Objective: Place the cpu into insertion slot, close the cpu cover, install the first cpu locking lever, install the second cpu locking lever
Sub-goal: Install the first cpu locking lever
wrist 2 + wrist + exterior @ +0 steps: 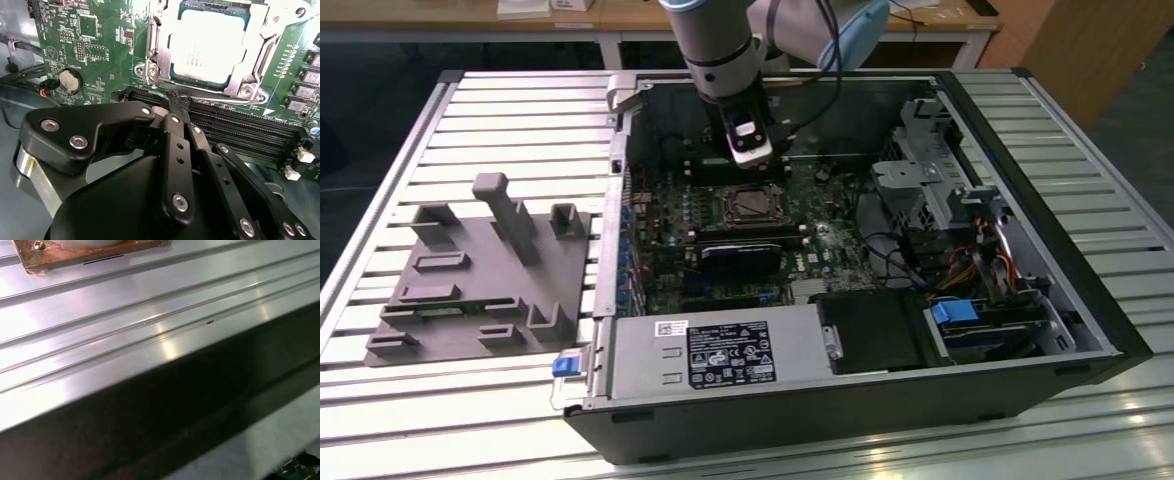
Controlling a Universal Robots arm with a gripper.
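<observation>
Right up close in the second wrist view, the fingers [174,140] are pressed together at their tips with nothing between them, poised over the far edge of the black memory slots [240,131]. Straight ahead of the tips, the cpu [207,47] lies flat in its socket on the green motherboard [90,40], dull silver top up. The cpu cover [252,67] appears folded down, framing the chip. Thin levers [149,47] run along two opposite sides; whether they are latched I cannot tell. In the exterior view the arm hangs inside the open computer case [1067,310] on the table [507,110]
</observation>
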